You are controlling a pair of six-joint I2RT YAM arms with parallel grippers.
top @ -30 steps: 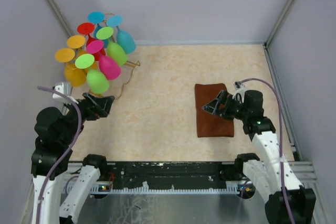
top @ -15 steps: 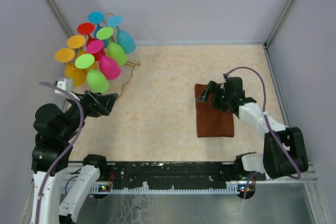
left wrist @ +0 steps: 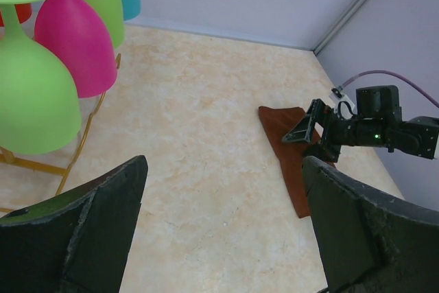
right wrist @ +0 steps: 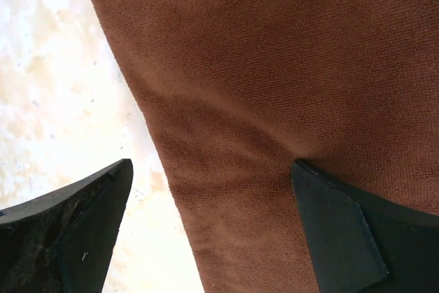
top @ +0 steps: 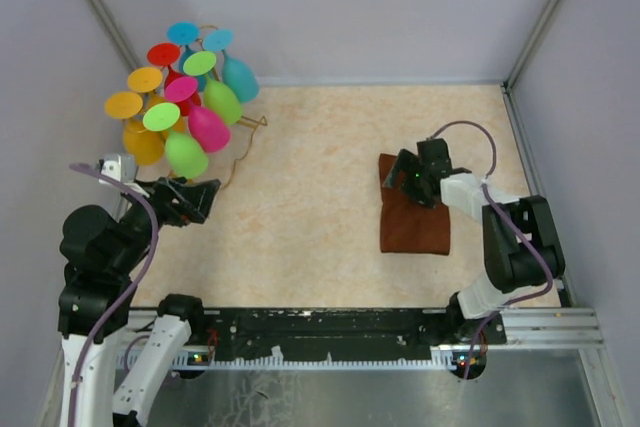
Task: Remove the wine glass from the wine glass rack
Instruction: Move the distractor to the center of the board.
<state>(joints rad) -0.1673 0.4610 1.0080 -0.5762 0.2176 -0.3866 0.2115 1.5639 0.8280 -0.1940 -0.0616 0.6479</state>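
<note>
The wine glass rack (left wrist: 79, 147) stands at the far left corner of the table (top: 320, 147), close to the left wall, and only bits of its golden wire show beneath the load it carries. Coloured wine glasses hang on it upside down, round feet up and bowls down, crowded so that the bowls sit just beside one another. The nearest is a green glass (top: 185, 152), with a magenta glass (top: 208, 127) just behind it to the right and an orange glass (top: 142, 142) to its left. A second green glass (top: 222, 102) and a teal glass (top: 240, 77) hang farther back, and a red foot (top: 163, 54) and a blue foot (top: 182, 32) show at the top of the cluster. All the glasses are on the rack. The left gripper (top: 205, 200) hovers near the front of the rack, just short of the nearest green glass and not touching it. Its two dark fingers (left wrist: 75, 231) are spread wide with nothing between them, and the wrist view looks past them across the bare table. Well apart, on the right half of the table, lies a brown cloth (top: 415, 232), flat and roughly rectangular. The right gripper (top: 403, 173) sits low over the cloth's far end, its fingers also spread wide. From its wrist camera the cloth's edge runs through the gap between them, and whether the tips touch the cloth cannot be told.
</note>
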